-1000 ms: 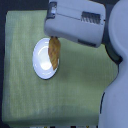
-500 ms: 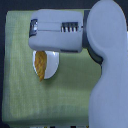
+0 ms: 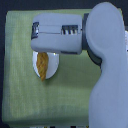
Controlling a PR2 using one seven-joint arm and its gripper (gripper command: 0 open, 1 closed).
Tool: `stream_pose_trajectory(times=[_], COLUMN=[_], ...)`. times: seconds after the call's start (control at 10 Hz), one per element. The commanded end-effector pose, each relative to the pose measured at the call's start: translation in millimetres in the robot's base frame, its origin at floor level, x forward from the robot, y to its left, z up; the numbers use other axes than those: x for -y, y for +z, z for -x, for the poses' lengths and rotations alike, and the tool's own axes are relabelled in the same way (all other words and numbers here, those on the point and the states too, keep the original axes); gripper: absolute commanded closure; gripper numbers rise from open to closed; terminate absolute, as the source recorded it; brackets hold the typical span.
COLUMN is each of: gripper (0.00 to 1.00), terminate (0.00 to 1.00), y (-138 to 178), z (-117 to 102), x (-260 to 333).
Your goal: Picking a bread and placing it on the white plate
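Observation:
The bread [image 3: 43, 65], a narrow golden-orange loaf, shows over the white plate [image 3: 54, 66] on the exterior view's left half. Its upper end runs under my gripper [image 3: 43, 51], whose grey casing covers the top of the plate. The fingertips are hidden by the casing, so I cannot see whether they still hold the loaf. I also cannot tell whether the bread rests on the plate or hangs just above it.
A green cloth [image 3: 22, 95] covers the table under the plate. My large grey arm [image 3: 107, 75] fills the exterior view's right side and hides that part of the cloth. A dark edge runs along the bottom.
The arm has swung toward the exterior view's left and moved farther from the camera. The bread moved with it, from the plate's upper right edge to over the plate's left half.

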Motion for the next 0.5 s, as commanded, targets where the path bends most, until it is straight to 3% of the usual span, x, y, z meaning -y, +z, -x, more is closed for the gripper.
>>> stream_pose_trajectory(times=[0.0,0.2,0.4], gripper=[0.00,0.00,0.00], terminate=[0.00,0.00,0.00], y=[-15.2,-19.5,-18.9], z=[-2.8,5.8,-0.4], x=[12.6,7.6,6.0])
